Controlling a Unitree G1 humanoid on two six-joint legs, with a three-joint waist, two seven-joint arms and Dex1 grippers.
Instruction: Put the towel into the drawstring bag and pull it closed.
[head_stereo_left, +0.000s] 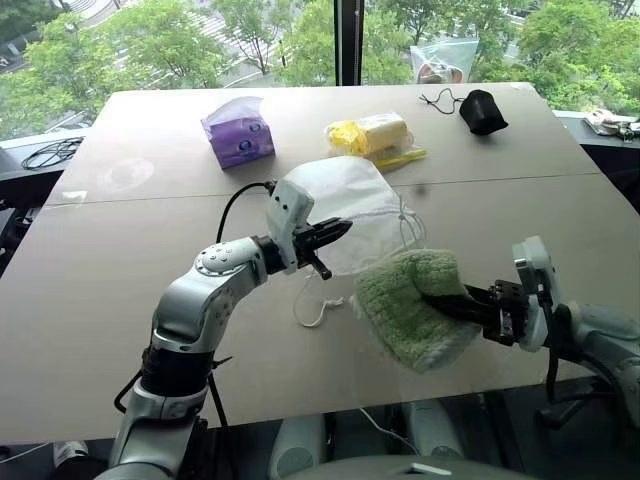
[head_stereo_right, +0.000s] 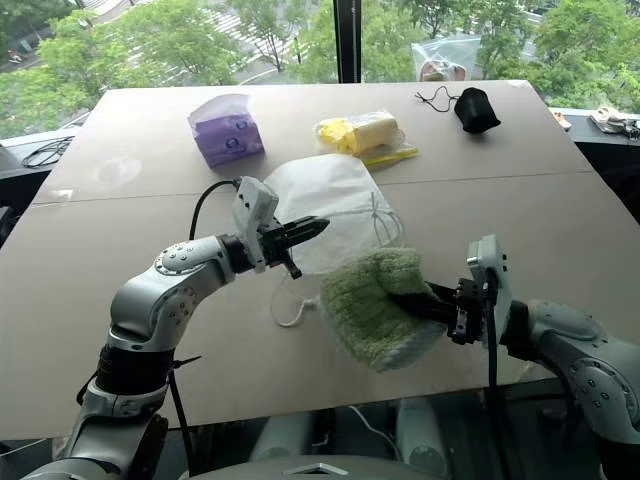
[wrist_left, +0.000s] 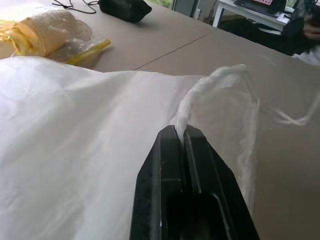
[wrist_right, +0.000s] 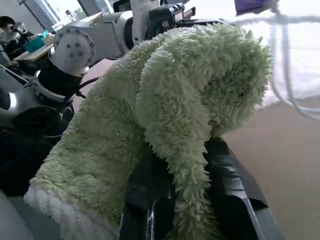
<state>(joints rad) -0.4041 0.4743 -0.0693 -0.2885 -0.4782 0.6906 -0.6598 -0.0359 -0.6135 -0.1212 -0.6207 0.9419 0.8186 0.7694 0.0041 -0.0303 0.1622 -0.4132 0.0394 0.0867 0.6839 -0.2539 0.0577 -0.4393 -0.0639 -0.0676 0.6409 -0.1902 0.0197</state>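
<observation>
Now left gripper (head_stereo_left: 335, 234) clamped on drawstring bag (head_stereo_left: 345, 205) cord, right gripper (head_stereo_left: 440, 300) gripping towel (head_stereo_left: 410, 305).

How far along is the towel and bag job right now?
Both pickups look done: the left claw is shut on the bag at its cord, and the right claw is shut on the towel, lifted off the table. In hand: the towel sits just beside the bag's mouth. Left: push the towel inside, then pull the cords closed.
</observation>
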